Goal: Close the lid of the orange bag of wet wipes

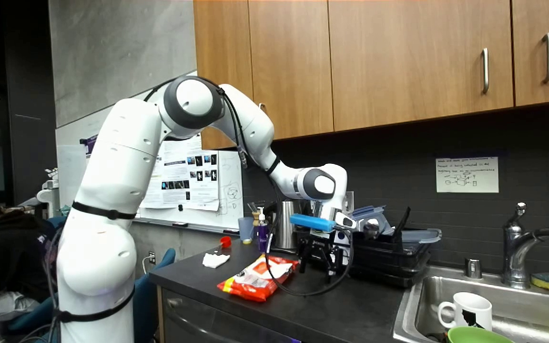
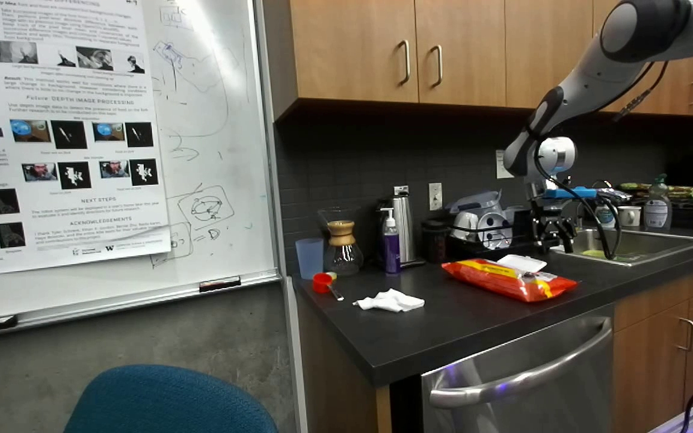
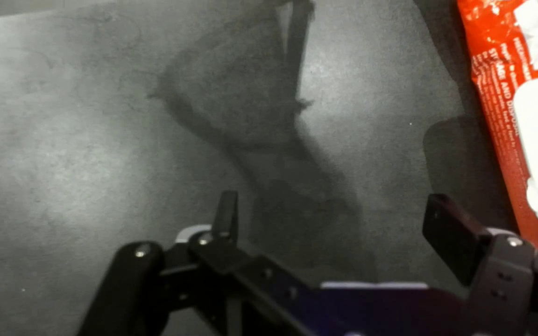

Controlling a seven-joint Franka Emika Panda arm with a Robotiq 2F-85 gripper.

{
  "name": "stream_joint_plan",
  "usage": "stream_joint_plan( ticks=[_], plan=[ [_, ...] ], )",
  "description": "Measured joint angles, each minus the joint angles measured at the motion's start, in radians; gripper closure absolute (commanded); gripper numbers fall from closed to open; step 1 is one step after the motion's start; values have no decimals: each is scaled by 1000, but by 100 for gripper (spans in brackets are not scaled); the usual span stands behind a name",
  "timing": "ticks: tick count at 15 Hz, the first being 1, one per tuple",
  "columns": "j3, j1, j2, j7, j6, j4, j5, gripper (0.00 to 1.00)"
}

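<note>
One pincer (image 3: 332, 207) (two fingers (image 3: 225, 217), parted) beside one bag (image 2: 503, 282), one lid (image 2: 522, 263) shut.

Wipes bag (image 2: 506, 286) is super glossy, crinkly plastic; lid (image 2: 522, 263) looks smooth plastic, worktop (image 2: 394, 337) matt-ish, sink (image 1: 410, 309) shiny metal.
</note>
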Motion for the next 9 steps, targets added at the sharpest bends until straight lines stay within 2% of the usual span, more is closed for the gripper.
stream_joint_plan(
  ticks=[9],
  plan=[
    [11, 0, 0, -36, -68, -6, 19, 0]
  ],
)
